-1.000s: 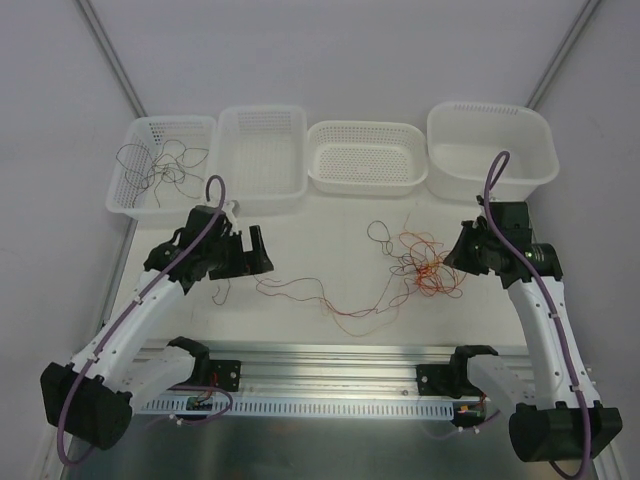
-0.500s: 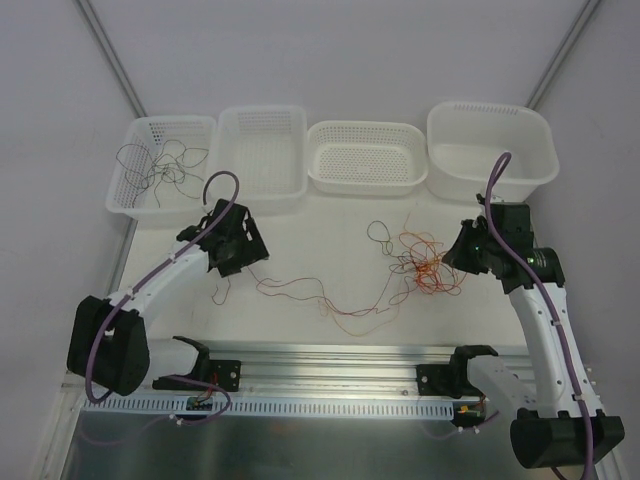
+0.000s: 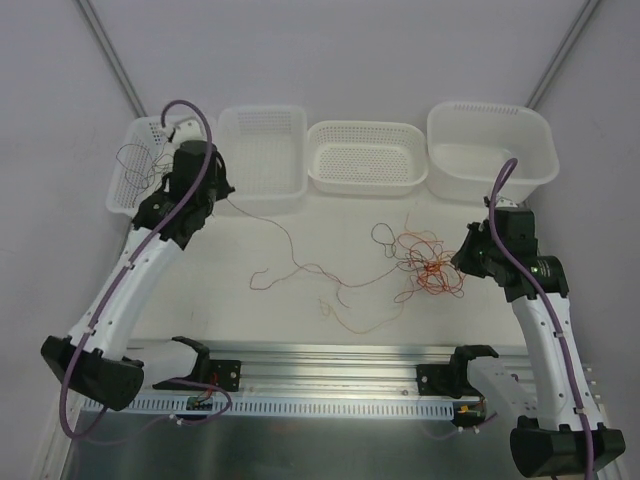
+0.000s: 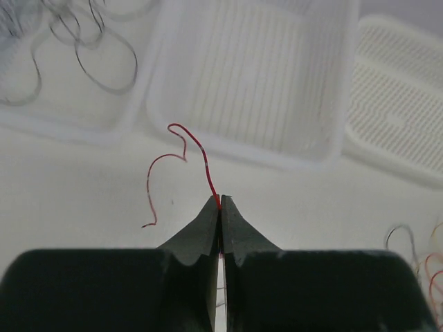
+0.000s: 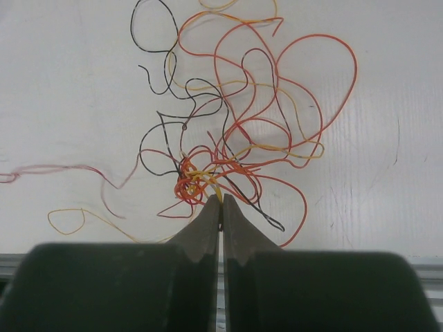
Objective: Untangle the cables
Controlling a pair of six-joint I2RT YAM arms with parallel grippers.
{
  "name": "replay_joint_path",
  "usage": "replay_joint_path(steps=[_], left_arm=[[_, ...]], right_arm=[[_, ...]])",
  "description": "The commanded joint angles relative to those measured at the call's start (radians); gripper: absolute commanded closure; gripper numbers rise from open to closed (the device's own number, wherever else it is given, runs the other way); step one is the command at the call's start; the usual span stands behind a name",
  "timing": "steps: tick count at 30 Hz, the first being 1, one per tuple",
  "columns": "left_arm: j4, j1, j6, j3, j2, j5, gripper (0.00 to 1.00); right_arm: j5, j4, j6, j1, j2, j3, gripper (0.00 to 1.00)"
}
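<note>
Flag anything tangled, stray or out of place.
A knotted cable clump sits on the table, a yellow cable from it held up by the right tool. One dark red cable, pinched in the left tool, trails across the table toward it.

tangle of cables (image 5: 235, 149) lying right of the table's (image 3: 230, 315) middle, bright red, orange-yellow and dark grey loops knotting together, right gripper (image 5: 221, 202) holding a yellow cable raised above it, dark red cable (image 3: 300, 268) trailing leftward, left gripper (image 4: 220, 204) pinching its curled end, dark grey cables (image 3: 150, 165) lying in the far-left basket (image 3: 122, 203)

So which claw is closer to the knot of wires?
Right. The right claw pinches a yellow wire leading out of the knot; the left claw is far off by the baskets, holding a red wire.
</note>
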Motion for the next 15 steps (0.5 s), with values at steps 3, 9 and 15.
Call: replay_joint_path(steps=[3,9,15], left_arm=[[-0.008,-0.002,0.355,0.344,-0.093,-0.310,1.00],[0.026,-0.002,0.576,0.624,0.013,-0.337,1.00],[0.061,0.043,0.782,1.005,0.194,-0.422,1.00]], right_arm=[[0.050,-0.015,-0.007,0.005,-0.005,-0.012,0.99],[0.092,-0.019,-0.008,0.005,-0.009,-0.009,0.99],[0.167,-0.044,-0.005,0.008,-0.017,-0.020,0.99]])
